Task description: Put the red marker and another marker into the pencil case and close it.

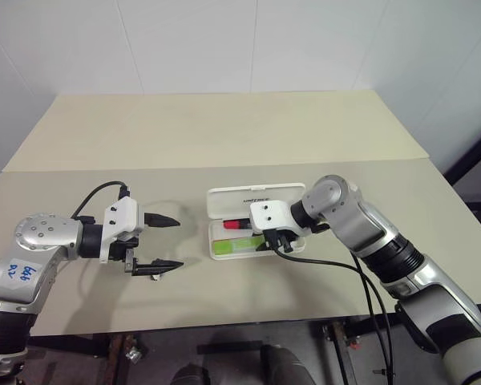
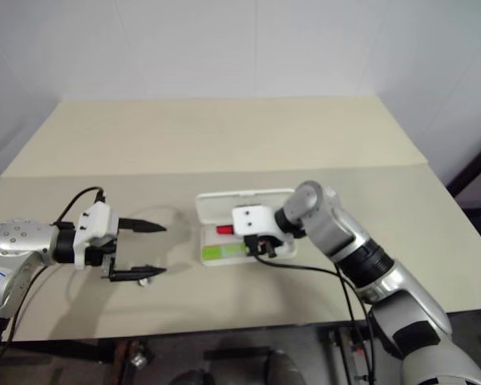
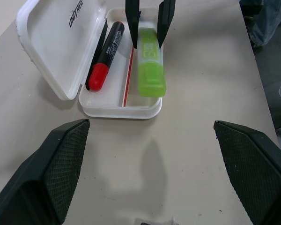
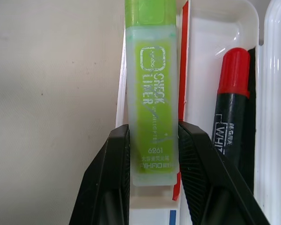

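where the pencil case (image 3: 51,47) lid reads "unitree", the green marker (image 4: 151,108) reads "check liner".

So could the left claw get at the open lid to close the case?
Probably yes: the left claw is open, with bare table up to the lid, though the right claw works inside the pencil case.

Open pencil case (image 1: 248,198) on beige table (image 1: 224,136)

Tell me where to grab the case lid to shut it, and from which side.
Take the pencil case's lid at its free long edge, coming from the far side, away from the hinge. It lies open flat beside the tray, where the red marker and green marker lie, so that edge likely swings it over.
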### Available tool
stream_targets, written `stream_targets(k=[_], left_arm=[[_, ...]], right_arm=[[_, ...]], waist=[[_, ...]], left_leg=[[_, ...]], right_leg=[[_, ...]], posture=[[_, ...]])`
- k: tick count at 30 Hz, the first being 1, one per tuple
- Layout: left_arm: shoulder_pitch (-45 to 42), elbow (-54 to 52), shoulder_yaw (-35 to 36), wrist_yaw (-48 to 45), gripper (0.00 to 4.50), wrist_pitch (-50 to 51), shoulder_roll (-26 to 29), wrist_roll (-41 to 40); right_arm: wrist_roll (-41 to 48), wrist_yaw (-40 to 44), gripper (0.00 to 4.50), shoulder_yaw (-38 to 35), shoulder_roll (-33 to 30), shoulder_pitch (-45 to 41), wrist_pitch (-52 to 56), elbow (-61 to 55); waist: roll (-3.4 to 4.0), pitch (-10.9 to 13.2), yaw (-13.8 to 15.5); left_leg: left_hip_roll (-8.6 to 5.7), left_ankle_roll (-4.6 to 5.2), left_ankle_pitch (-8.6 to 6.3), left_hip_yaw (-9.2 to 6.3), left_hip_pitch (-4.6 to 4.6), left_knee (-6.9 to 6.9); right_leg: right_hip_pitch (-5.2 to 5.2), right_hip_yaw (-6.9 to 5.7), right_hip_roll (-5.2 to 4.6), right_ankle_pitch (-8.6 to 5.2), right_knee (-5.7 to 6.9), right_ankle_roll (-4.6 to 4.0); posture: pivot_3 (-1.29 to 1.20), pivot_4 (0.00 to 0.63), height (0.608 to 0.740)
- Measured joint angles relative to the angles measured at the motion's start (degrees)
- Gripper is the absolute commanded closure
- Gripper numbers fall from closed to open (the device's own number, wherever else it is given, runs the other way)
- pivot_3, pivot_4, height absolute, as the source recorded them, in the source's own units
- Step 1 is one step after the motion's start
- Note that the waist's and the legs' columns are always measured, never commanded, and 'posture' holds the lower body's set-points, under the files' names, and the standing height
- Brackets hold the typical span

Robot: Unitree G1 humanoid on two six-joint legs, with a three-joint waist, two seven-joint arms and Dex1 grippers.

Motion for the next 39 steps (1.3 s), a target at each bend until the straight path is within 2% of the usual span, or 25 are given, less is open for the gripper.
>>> stream_targets(k=[6,16,28,32,39], left_arm=[[-0.02,-0.02,-0.02,0.02,0.00,-0.01,-0.11,0.00],[-0.84,0.02,-0.28,-0.02,0.00,-0.02,-0.16,0.00],[-1.86,0.22,-1.75,-0.19,0.00,-0.07,-0.40,0.00],[-2.20,0.30,-2.12,-0.55,0.00,-0.15,-0.43,0.00],[-0.80,0.43,-1.55,1.40,0.00,0.22,-0.59,-0.05]], right_arm=[[-0.41,-0.82,0.03,-0.11,1.15,-1.52,1.04,1.47],[5.29,1.94,0.03,-0.63,1.78,-3.06,5.14,0.90],[10.26,-1.32,0.03,-5.40,2.04,-3.39,6.43,-1.16],[15.06,0.65,0.03,-7.63,0.36,-1.72,8.74,-6.50],[25.13,5.10,0.03,-12.83,-6.92,7.95,8.21,-15.81]], waist=[[0.00,0.00,-0.03],[0.00,0.00,-0.02],[0.00,0.00,0.03],[-0.01,-0.01,0.07],[-0.03,-0.01,0.36]], left_leg=[[0.01,0.00,0.00,-0.02,0.00,-0.01],[0.01,-0.01,0.00,-0.04,0.00,0.00],[0.01,-0.01,0.00,-0.06,-0.02,-0.01],[0.02,0.00,-0.01,-0.09,-0.03,-0.01],[0.01,0.00,-0.01,-0.11,-0.05,0.00]], right_leg=[[0.00,-0.02,0.01,-0.01,0.00,-0.02],[0.00,-0.05,0.00,-0.02,0.03,-0.03],[0.00,-0.06,0.00,-0.02,0.00,-0.04],[0.00,-0.08,0.00,-0.02,0.00,-0.04],[0.02,-0.10,-0.04,-0.02,-0.06,-0.04]], posture=[[0.00,0.150,0.740],[0.00,0.150,0.740],[0.00,0.150,0.740],[0.00,0.150,0.740],[0.00,0.150,0.740]])
